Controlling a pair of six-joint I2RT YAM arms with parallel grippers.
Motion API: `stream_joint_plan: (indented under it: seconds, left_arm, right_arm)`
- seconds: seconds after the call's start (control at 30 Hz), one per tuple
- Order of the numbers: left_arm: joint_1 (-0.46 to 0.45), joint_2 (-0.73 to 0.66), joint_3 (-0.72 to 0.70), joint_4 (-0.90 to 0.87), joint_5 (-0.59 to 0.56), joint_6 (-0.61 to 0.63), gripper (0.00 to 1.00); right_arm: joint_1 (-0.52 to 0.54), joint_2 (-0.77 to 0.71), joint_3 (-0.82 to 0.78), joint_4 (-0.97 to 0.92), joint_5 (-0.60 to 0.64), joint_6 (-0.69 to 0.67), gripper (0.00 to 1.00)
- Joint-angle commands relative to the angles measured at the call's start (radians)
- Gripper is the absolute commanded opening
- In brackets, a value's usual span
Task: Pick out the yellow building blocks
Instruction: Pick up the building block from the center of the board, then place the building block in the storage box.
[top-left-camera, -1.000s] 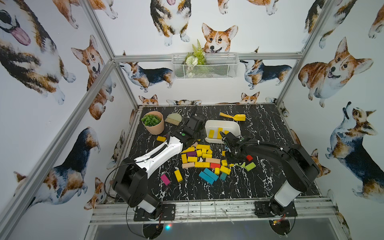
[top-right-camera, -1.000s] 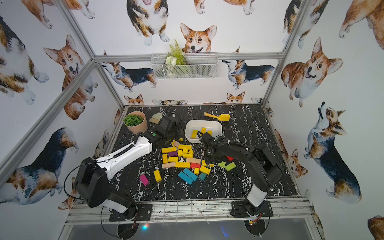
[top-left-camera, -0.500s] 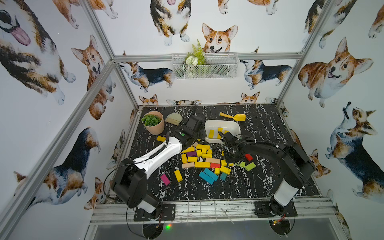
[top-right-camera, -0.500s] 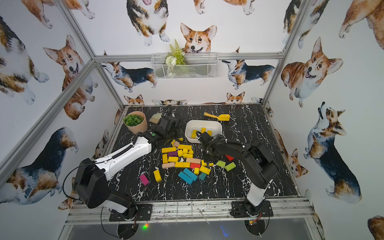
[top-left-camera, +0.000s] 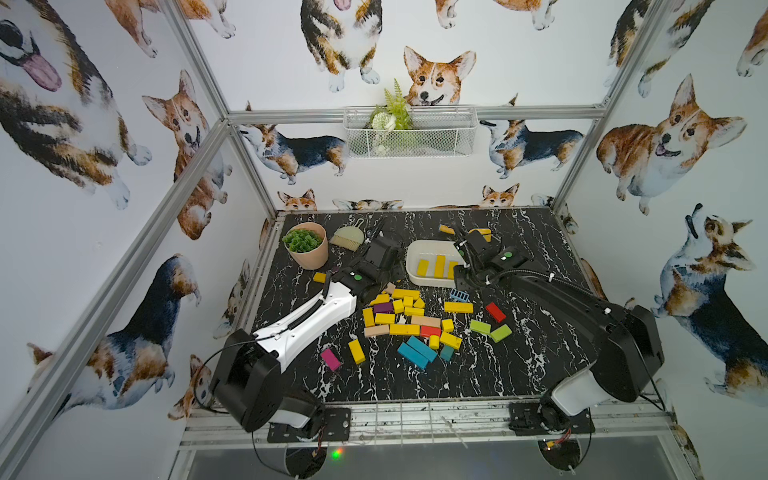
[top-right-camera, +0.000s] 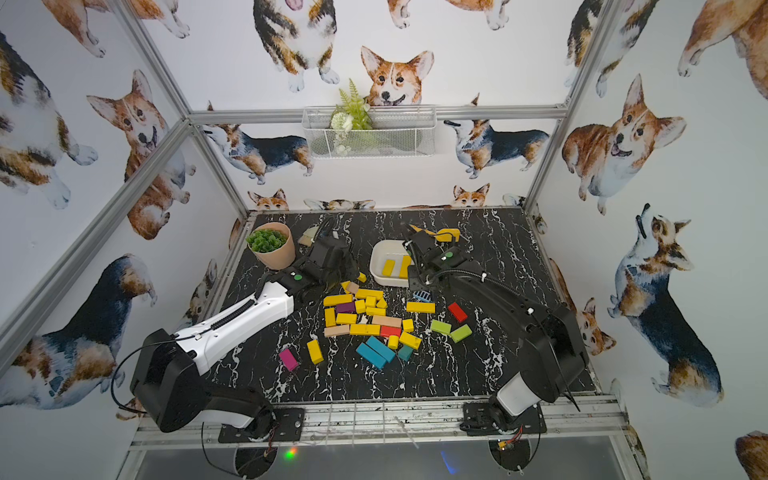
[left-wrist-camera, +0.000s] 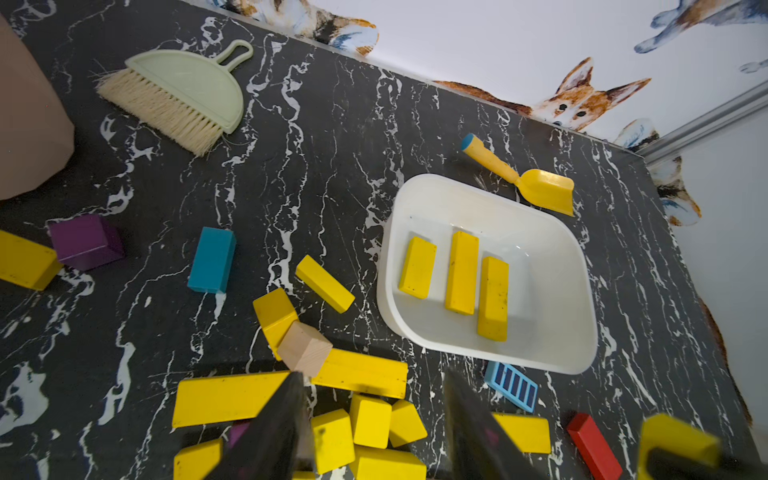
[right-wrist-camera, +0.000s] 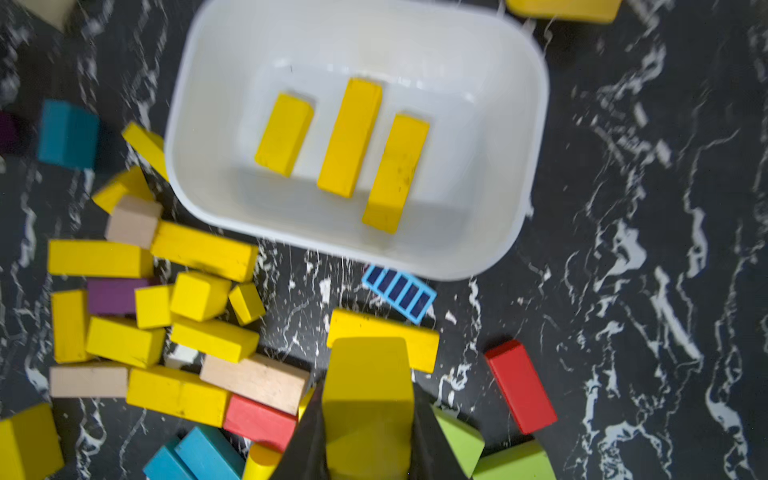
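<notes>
- Right wrist view: we see the right gripper (right-wrist-camera: 368, 399) with its jaws closed on a yellow block (right-wrist-camera: 368, 365), held just in front of the white bin (right-wrist-camera: 195, 104).
- Three yellow bars (right-wrist-camera: 351, 137) lie side by side on the bin's floor.
- Left wrist view: the left gripper (left-wrist-camera: 374, 395) has its jaws standing apart with nothing between them. It is poised over the edge of the block pile nearest the bin.
- In both top views the other yellow building blocks (top-left-camera: 405, 294) (top-right-camera: 369, 294) sit in a loose pile at the middle of the table (top-left-camera: 519, 365), between the two arms. They are mixed with tan blocks (top-left-camera: 424, 321), a purple block (top-left-camera: 383, 308) and a red block (top-left-camera: 430, 331).
- A lone yellow bar (top-left-camera: 356, 351) lies apart from the pile, beside a magenta block (top-left-camera: 330, 359) toward the front edge. A small yellow piece (top-left-camera: 319, 277) lies near the plant pot (top-left-camera: 311, 262).
- Teal blocks (top-left-camera: 417, 351) lie at the pile's front, and green blocks (top-left-camera: 490, 330) lie on the right arm's side of it.
- A blue ribbed piece (top-left-camera: 459, 295) lies just beside the bin.
- We see a yellow toy shovel (left-wrist-camera: 536, 187) behind the bin and a hand brush (left-wrist-camera: 178, 95) near the pot.
</notes>
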Motion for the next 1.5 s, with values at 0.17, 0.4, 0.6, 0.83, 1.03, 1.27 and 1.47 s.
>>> stream_joint_plan:
  seconds: [0.17,0.4,0.6,0.83,1.03,1.27,1.47]
  left_arm:
    - [0.012,-0.099,-0.081,0.037,-0.064,-0.024,0.57]
    - [0.012,-0.191,-0.188,0.043,-0.096,-0.095,0.56]
    - [0.012,-0.213,-0.189,0.013,-0.082,-0.088,0.56]
    - [0.012,-0.267,-0.2,-0.031,-0.098,-0.089,0.56]
    - [0.012,-0.31,-0.224,-0.046,-0.141,-0.107,0.55]
    - [0.012,-0.289,-0.217,-0.049,-0.169,-0.135,0.55]
    - [0.012,-0.256,-0.195,-0.052,-0.159,-0.14,0.55]
  right_arm:
    - [-0.09,0.125,0.201,-0.077,0.016,-0.097,0.16]
    - [-0.123,0.337,0.339,-0.042,-0.047,-0.095,0.15]
    - [-0.126,0.529,0.465,-0.038,-0.021,-0.055,0.15]
    - [-0.143,0.641,0.563,-0.112,0.147,0.006,0.15]
    - [-0.146,0.655,0.504,-0.087,0.146,0.051,0.15]
    - [-0.152,0.629,0.399,-0.033,0.144,0.054,0.21]
    - [-0.162,0.637,0.382,-0.011,0.116,0.057,0.38]
